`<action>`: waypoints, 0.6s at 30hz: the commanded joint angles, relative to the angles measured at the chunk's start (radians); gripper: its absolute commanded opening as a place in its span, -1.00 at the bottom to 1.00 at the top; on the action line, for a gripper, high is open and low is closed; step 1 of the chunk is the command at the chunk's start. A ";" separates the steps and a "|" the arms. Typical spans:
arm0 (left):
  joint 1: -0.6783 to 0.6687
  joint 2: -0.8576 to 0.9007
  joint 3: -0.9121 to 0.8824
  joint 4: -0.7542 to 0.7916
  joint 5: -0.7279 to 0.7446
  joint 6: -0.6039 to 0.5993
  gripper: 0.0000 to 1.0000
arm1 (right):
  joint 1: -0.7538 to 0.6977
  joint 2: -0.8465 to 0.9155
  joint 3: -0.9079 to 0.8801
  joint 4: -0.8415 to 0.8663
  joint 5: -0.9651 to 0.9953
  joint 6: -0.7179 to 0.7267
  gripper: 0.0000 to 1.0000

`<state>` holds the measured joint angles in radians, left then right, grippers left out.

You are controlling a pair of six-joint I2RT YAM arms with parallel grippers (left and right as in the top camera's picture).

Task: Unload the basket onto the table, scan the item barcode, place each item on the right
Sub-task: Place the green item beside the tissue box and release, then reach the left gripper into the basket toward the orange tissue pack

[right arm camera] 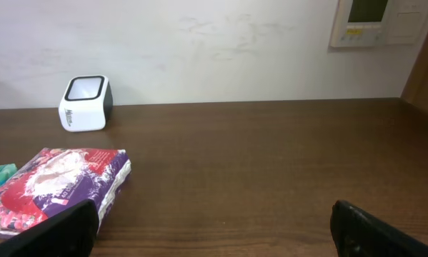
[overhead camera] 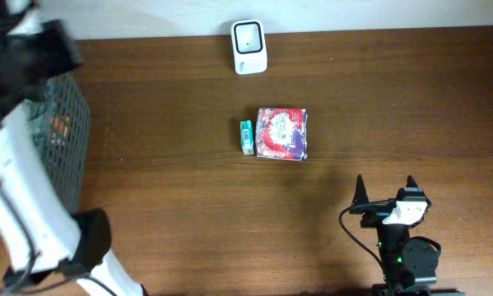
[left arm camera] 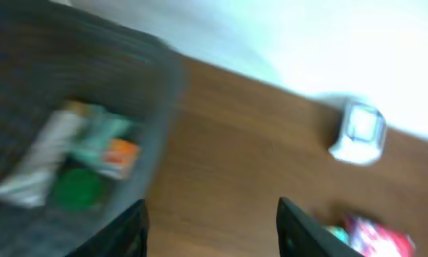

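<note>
Scanner stands at 12 o'clock on the table in the overhead view. A packet lies flat mid-table, with a teal box just beside it at 9 o'clock. The basket is at the table's 9 o'clock edge. The right gripper waits at 5 o'clock from the packet, well apart, with its fingers spread and empty.

The left wrist view is blurred. The left gripper has its fingers apart with nothing between them. The basket at 9 o'clock holds several goods, and the scanner is at 3 o'clock.

The right wrist view shows spread fingers, the packet at 8 o'clock and the scanner at 10.

Some goods look binned already, but the packet and box are likely still unscanned.
</note>
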<state>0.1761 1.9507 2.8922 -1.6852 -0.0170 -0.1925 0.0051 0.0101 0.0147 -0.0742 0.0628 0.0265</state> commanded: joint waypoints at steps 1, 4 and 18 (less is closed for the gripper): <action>0.169 -0.048 0.011 -0.003 -0.078 -0.028 0.25 | -0.006 -0.006 -0.009 -0.003 0.001 0.005 0.97; 0.308 -0.047 -0.040 -0.003 -0.078 -0.112 0.98 | -0.006 -0.006 -0.009 -0.003 0.001 0.005 0.97; 0.492 -0.047 -0.701 0.402 -0.193 -0.193 1.00 | -0.006 -0.006 -0.009 -0.003 0.001 0.005 0.97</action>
<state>0.6636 1.9049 2.2990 -1.3636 -0.1146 -0.3557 0.0051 0.0101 0.0147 -0.0742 0.0624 0.0261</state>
